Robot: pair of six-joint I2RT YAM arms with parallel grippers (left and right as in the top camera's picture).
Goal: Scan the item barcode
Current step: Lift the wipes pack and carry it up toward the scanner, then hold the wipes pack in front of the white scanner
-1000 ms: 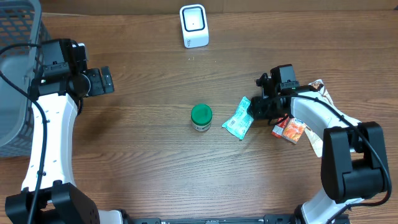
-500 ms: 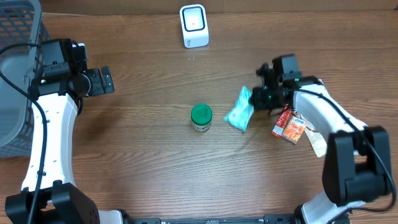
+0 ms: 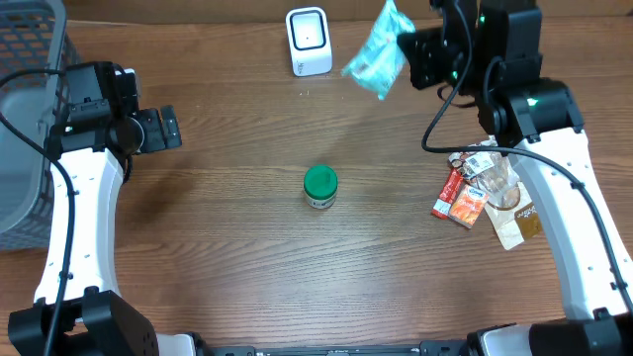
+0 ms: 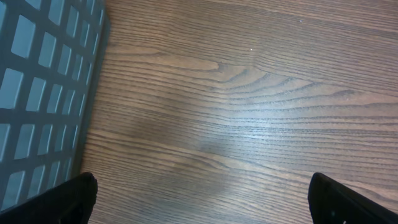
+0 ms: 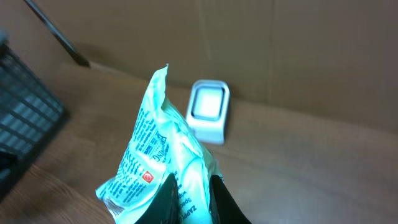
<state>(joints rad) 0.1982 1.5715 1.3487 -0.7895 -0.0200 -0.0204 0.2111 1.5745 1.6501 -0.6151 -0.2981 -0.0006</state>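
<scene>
Right wrist, teal packet [image 5: 155, 160] in right pincer [image 5: 189, 199], print illegible

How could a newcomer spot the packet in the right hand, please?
Look to the table's far edge, right of the white device. There the right hand holds a crinkled teal packet aloft; the red packet and brown packet lie on the table.

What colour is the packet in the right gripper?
Teal packet with dark print; right wrist view shows it best.

Holds right gripper [image 3: 408, 51] raised, arm extended forward, fingers clamped on teal packet [image 3: 376, 49]. Holds left gripper [image 3: 168, 129] low, jaws spread wide.
</scene>
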